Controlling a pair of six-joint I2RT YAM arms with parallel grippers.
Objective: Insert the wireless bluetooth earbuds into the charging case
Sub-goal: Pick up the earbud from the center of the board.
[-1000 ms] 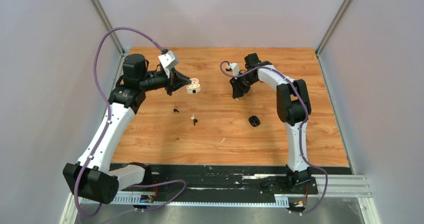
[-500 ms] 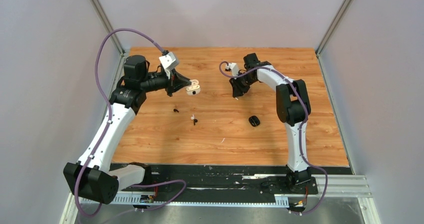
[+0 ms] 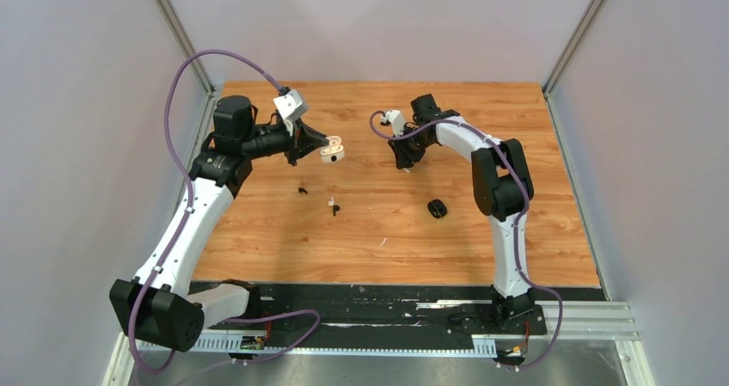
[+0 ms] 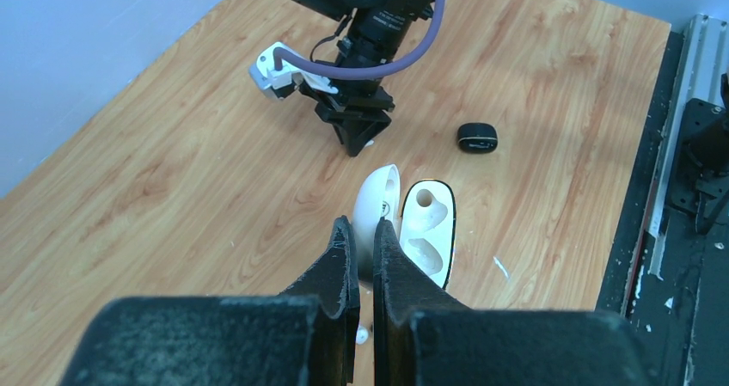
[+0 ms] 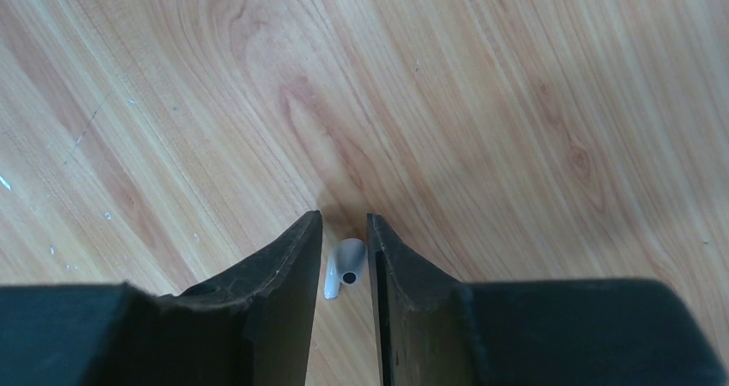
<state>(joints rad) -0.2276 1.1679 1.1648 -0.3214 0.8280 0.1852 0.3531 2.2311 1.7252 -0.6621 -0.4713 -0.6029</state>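
My left gripper (image 3: 315, 148) is shut on the lid of an open white charging case (image 3: 332, 152), held above the table's left rear. The left wrist view shows the lid (image 4: 379, 204) pinched between the fingers (image 4: 342, 247) and the base (image 4: 427, 229) with two empty sockets. My right gripper (image 3: 404, 163) points down at the table's middle rear, and its fingers (image 5: 303, 240) are part open around a white earbud (image 5: 345, 266). Another white earbud (image 3: 330, 201) and two black earbuds (image 3: 303, 190) (image 3: 335, 209) lie loose on the wood.
A closed black charging case (image 3: 438, 208) lies on the wooden table (image 3: 533, 231) right of centre, also visible in the left wrist view as the black case (image 4: 476, 137). Grey walls stand on three sides. A black strip and metal rail (image 3: 567, 317) run along the near edge.
The right gripper has shifted a little to the left, toward the white case. The left gripper and the case have barely moved.
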